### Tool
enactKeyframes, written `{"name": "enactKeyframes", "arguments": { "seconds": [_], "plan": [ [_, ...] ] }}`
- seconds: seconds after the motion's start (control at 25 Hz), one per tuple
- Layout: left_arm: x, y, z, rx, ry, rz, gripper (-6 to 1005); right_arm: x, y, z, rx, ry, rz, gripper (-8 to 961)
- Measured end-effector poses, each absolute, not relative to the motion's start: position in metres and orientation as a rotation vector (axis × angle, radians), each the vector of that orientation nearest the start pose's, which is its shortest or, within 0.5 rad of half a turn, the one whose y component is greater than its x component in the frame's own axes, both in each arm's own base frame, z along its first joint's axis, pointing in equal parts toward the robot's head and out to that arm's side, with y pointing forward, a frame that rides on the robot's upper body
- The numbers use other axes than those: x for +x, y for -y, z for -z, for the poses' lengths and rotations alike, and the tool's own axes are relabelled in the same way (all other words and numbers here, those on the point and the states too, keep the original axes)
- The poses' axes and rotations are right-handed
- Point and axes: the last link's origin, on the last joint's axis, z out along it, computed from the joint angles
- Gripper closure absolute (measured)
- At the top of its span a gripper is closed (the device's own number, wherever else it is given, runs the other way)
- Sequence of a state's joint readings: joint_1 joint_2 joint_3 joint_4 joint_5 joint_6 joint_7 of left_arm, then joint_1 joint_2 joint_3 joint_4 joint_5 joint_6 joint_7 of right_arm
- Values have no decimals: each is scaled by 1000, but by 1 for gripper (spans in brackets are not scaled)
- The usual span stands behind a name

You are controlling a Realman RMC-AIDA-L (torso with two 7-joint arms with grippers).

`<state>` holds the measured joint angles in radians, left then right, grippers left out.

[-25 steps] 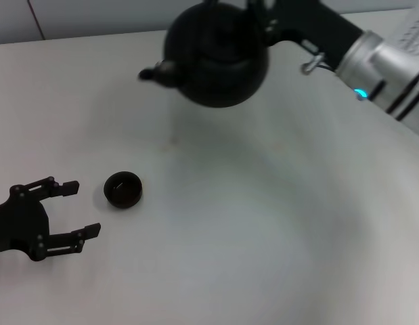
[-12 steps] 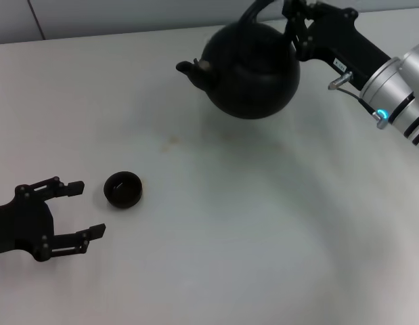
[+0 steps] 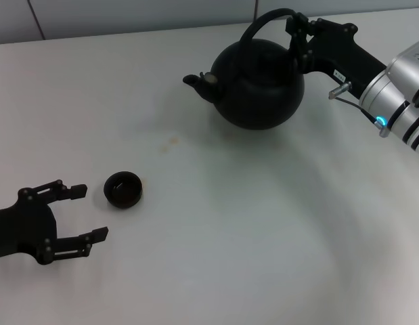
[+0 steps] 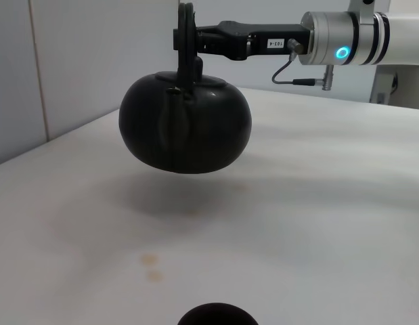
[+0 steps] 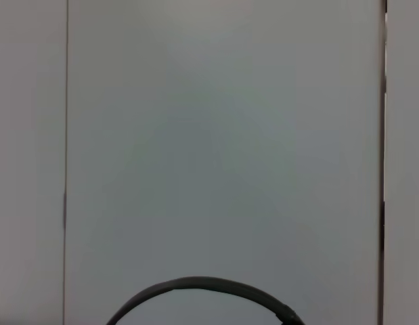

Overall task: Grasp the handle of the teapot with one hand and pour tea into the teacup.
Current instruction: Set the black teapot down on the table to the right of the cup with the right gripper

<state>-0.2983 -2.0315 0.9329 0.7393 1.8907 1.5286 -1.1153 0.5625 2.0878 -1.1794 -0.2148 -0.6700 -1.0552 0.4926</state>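
The round matte-black teapot [image 3: 260, 84] hangs above the table at the back right, its stubby spout pointing left. My right gripper [image 3: 295, 35] is shut on the arched black handle [image 3: 267, 19]. The left wrist view shows the teapot [image 4: 185, 123] off the table with its shadow beneath, and the right gripper [image 4: 187, 39] clamped on the handle [image 4: 187, 64]. A small dark teacup [image 3: 122, 189] sits on the table at the front left, and its rim [image 4: 216, 315] peeks into the left wrist view. My left gripper [image 3: 91, 211] stands open just left of the cup. The handle's arc [image 5: 202, 288] shows in the right wrist view.
The white table [image 3: 216, 223] has a few small brownish stains [image 3: 170, 141] between teapot and cup. A pale wall [image 3: 128, 13] runs along the back edge.
The right arm has carried the teapot rightward and lower, away from the cup's side. The left gripper has barely shifted. The cup has stayed put.
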Motion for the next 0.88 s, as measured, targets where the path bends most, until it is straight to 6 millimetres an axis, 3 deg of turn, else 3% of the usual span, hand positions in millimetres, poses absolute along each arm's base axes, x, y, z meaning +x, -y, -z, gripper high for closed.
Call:
{"name": "enactKeyframes", "arguments": {
  "seconds": [0.88],
  "plan": [
    [-310,-278,-2,-2780,324,470,152,276,-384,39,-2051,-424,-643,831]
  ]
}}
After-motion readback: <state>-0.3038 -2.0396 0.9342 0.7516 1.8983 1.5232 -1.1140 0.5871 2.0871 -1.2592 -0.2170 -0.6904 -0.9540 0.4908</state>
